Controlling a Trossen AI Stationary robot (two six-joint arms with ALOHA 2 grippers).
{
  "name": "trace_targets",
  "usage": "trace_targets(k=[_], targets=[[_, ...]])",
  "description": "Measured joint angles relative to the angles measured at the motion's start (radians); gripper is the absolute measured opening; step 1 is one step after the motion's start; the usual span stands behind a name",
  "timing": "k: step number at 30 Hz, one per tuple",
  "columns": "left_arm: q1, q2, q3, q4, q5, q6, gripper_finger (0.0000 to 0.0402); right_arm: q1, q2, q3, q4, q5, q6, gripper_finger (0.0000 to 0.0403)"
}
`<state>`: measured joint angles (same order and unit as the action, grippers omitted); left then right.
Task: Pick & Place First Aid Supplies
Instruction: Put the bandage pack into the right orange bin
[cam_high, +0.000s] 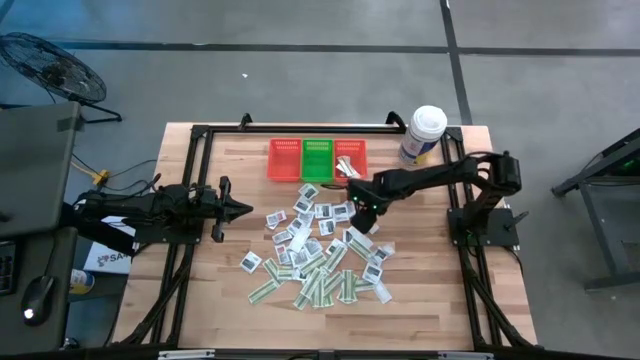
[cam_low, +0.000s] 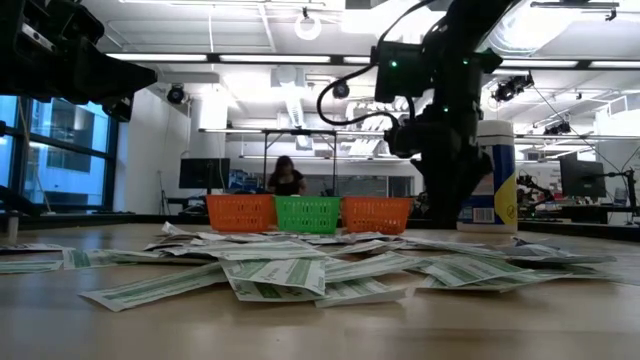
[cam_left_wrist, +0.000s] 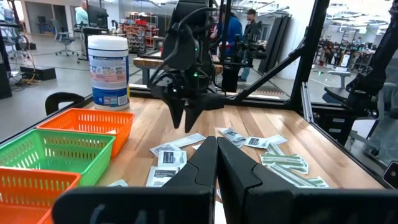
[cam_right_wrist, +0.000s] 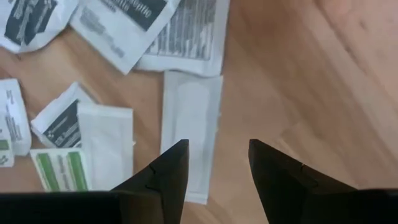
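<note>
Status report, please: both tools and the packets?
Right tool open above blank white paper strip, empty. Left tool shut, waiting beside the pile. Nothing blocks.

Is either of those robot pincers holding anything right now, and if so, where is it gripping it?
Nothing is held. The right pincer hangs open above the packets, empty between its fingers. The left pincer is shut on nothing, off to the side.

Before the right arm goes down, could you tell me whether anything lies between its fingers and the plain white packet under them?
Nothing visible: the right gripper is open above the plain white packet, with other packets beside it.
</note>
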<state>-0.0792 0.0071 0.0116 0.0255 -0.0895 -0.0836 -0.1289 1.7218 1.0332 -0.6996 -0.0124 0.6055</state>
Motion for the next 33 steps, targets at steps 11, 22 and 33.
trace_targets(k=[11, 22, 33], targets=[[0.0, 0.0, 0.0, 0.0, 0.0, 0.0, 0.0001, 0.035, 0.005, 0.0, 0.011, 0.026, 0.045, 0.0211], [0.0, 0.0, 0.0, 0.0, 0.0, 0.0, 0.0001, 0.047, 0.066, 0.0, 0.036, 0.077, 0.017, 0.0213], [0.0, 0.0, 0.0, 0.0, 0.0, 0.0, 0.0001, 0.051, 0.066, 0.0, 0.039, 0.065, -0.003, 0.0194]])
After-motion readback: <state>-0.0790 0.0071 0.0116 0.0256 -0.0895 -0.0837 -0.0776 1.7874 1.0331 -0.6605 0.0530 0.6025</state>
